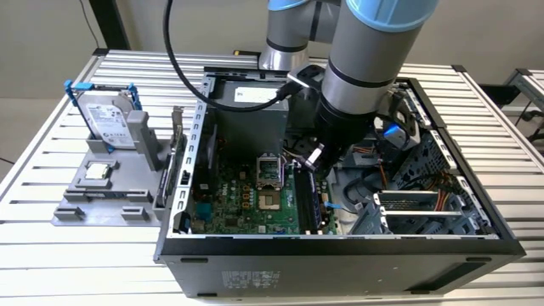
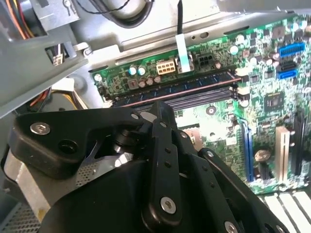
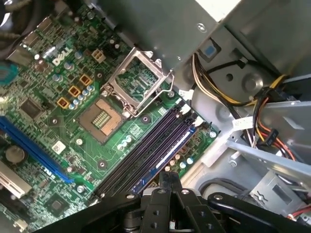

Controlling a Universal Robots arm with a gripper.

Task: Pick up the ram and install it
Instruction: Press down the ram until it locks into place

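Observation:
The ram (image 3: 167, 153) is a bluish stick standing in the outermost of the long memory slots (image 3: 146, 150) on the motherboard, beside the black slots. In the second wrist view the ram (image 2: 180, 87) runs along the board's edge, and in the exterior view the ram (image 1: 322, 201) lies inside the open case. My gripper (image 3: 168, 177) hovers just above the ram near its far end, fingers (image 3: 164, 187) pressed together with nothing between them. From the exterior view the gripper (image 1: 309, 164) hangs over the slots' far end.
The open computer case (image 1: 340, 245) stands on a slatted table. An open processor socket (image 3: 138, 80) lies beside the slots, and cable bundles (image 3: 252, 116) and metal drive bays crowd the other side. A grey fixture (image 1: 106, 197) at the exterior view's left holds a hard drive (image 1: 111, 124) and a chip (image 1: 99, 170).

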